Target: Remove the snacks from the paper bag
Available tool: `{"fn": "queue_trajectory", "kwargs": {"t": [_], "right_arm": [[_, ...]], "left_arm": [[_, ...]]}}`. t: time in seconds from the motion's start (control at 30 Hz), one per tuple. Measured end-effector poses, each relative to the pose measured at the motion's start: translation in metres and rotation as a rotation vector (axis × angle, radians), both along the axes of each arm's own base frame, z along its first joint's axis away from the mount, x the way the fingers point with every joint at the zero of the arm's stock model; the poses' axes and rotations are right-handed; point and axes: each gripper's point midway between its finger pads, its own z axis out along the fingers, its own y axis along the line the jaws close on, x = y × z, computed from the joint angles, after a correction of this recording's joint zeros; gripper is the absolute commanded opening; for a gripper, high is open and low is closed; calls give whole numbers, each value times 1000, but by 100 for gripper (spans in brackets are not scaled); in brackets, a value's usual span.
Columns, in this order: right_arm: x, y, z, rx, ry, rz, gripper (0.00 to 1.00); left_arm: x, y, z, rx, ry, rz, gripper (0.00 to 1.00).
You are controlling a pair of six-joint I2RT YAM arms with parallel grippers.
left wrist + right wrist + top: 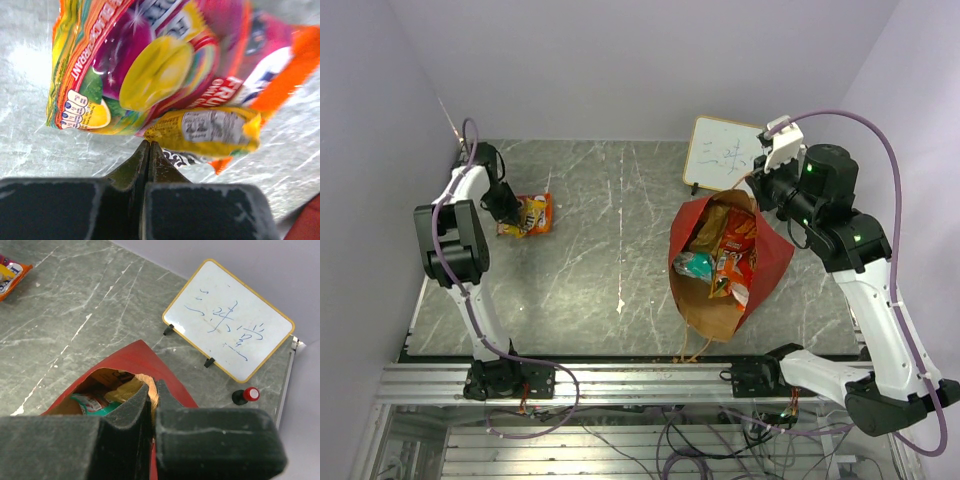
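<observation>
The grey, marble-veined tabletop [610, 230] carries little besides the task's things. A white dry-erase board with a thin yellow frame [725, 152] is propped on small black feet at about 1 o'clock, with blue scribbles across its face. A stubby black marker with a red cap [246, 395] stands upright just beside its corner. Both sit just past the far rim of the large red paper bag [775, 262], close behind the right arm's wrist.

The paper bag sits at about 3 o'clock with its mouth open to the overhead camera. It is smooth red outside and dull brown kraft inside, and it creases to a narrow point toward 6 o'clock. The snacks are crammed together inside: a matte tan-brown chip bag [712, 226] at the 12 o'clock end, a glossy red chip bag [736, 252] in the middle and a small teal packet [694, 265] against the 9 o'clock wall. The right gripper [151, 390] is at the bag's 1 o'clock rim. Its black padded fingers are pressed together, and the bag's brown paper handle is pinched between them.

At 10 o'clock, well apart from the bag, two crinkly foil packs lie overlapping on the stone. There is a shiny purple-and-pink fruit-sweet packet [150, 60] with an orange end, and a small yellow packet [210, 130] lying across it. The left gripper [149, 150] is clamped tight, its fingertips touching the near edge of the yellow packet. I cannot tell whether any foil is caught between them.
</observation>
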Motion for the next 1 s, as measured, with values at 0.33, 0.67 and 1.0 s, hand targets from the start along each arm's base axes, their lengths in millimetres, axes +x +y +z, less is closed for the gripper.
{"fn": "queue_trajectory", "kwargs": {"t": [0.33, 0.67, 1.0], "right_arm": [[-1, 3, 0, 7, 3, 19, 0], [-1, 6, 0, 9, 6, 30, 0], [-7, 5, 1, 17, 8, 33, 0]], "left_arm": [[34, -1, 34, -98, -143, 115, 10], [45, 6, 45, -94, -182, 138, 74], [6, -6, 119, -31, -315, 114, 82]]}}
